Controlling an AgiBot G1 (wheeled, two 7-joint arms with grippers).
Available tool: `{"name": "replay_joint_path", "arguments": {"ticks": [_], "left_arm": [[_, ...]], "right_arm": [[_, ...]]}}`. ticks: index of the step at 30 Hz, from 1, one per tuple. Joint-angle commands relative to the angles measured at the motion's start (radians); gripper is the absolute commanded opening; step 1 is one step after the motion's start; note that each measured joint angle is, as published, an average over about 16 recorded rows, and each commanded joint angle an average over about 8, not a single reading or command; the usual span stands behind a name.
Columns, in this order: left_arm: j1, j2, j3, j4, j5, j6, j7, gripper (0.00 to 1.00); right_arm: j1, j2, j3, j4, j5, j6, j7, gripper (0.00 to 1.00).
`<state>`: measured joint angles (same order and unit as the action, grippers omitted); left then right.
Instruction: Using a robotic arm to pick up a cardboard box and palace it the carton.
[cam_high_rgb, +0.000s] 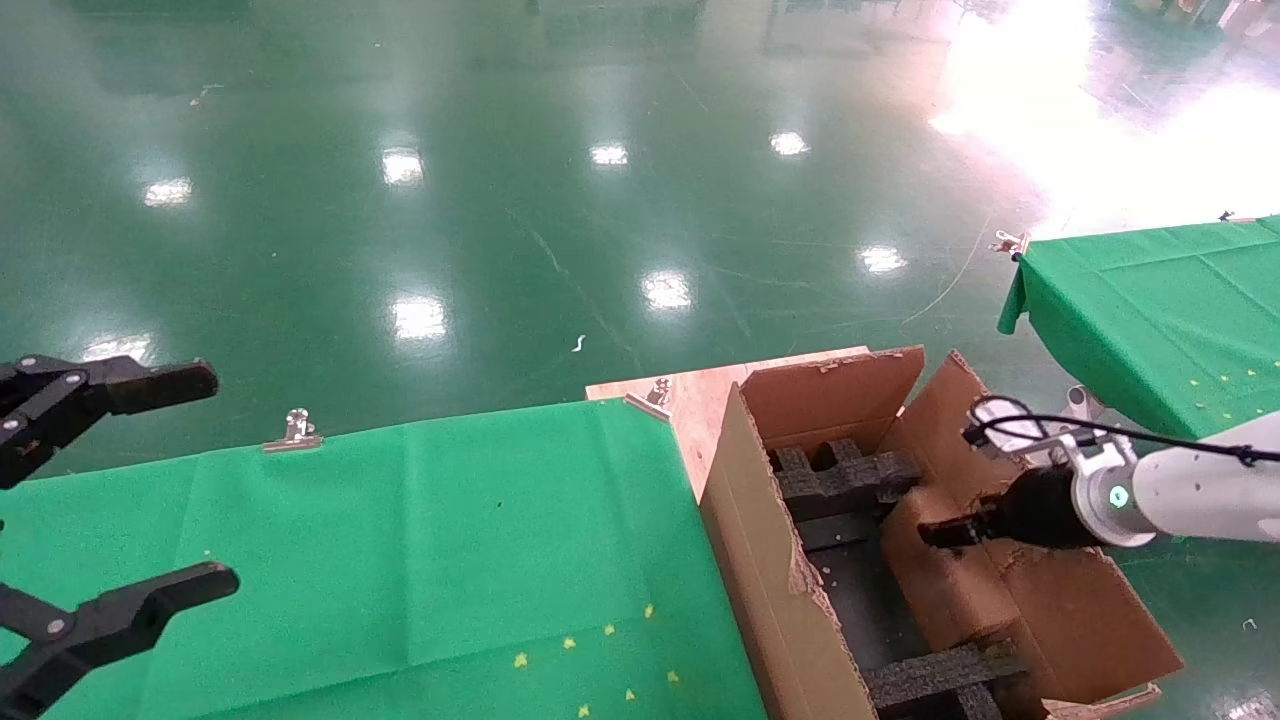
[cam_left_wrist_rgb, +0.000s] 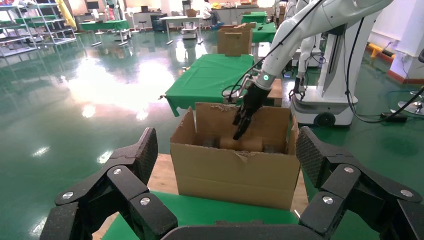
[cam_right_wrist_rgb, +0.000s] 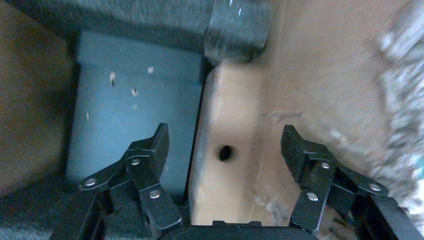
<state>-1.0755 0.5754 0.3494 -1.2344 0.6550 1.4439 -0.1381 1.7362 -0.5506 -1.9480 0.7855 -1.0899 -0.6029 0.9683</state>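
Right tool (cam_right_wrist_rgb: 224, 150), fingers apart, straddles cardboard box (cam_right_wrist_rgb: 235, 130) inside carton (cam_high_rgb: 770, 560).

You see the small brown cardboard box (cam_high_rgb: 940, 580), round hole in its face, standing on edge inside the large torn-edged carton (cam_high_rgb: 760, 560), against its right wall.

The setting is appearing as an industrial robotics hall or lab. A glossy green floor (cam_high_rgb: 500, 200) is reflecting ceiling lights. Tables draped in green cloth (cam_left_wrist_rgb: 210, 75) are standing in rows, metal shelving (cam_left_wrist_rgb: 30, 30) is lining one side, and another white wheeled robot base (cam_left_wrist_rgb: 325, 100) is standing nearby.
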Motion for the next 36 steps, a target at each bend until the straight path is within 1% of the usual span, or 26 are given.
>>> {"name": "replay_joint_path", "arguments": {"ticks": [1,6,10,14,19,23,28,36], "left_arm": [[0.000,0.000,0.000,0.000,0.000,0.000,0.000,1.00],[0.000,0.000,0.000,0.000,0.000,0.000,0.000,1.00],[0.000,0.000,0.000,0.000,0.000,0.000,0.000,1.00],[0.000,0.000,0.000,0.000,0.000,0.000,0.000,1.00],[0.000,0.000,0.000,0.000,0.000,0.000,0.000,1.00],[0.000,0.000,0.000,0.000,0.000,0.000,0.000,1.00],[0.000,0.000,0.000,0.000,0.000,0.000,0.000,1.00],[0.000,0.000,0.000,0.000,0.000,0.000,0.000,1.00]], "right_arm": [[0.014,0.006,0.002,0.006,-0.004,0.002,0.002,1.00],[0.089,0.033,0.021,0.057,-0.021,0.001,-0.005,1.00],[0.173,0.071,0.051,0.145,-0.030,-0.018,-0.033,1.00],[0.263,0.132,0.101,0.281,-0.008,-0.070,-0.101,1.00],[0.341,0.208,0.172,0.427,0.074,-0.171,-0.220,1.00],[0.373,0.244,0.210,0.486,0.136,-0.239,-0.295,1.00],[0.389,0.261,0.231,0.514,0.172,-0.279,-0.328,1.00],[0.373,0.250,0.229,0.497,0.160,-0.266,-0.314,1.00]]}}
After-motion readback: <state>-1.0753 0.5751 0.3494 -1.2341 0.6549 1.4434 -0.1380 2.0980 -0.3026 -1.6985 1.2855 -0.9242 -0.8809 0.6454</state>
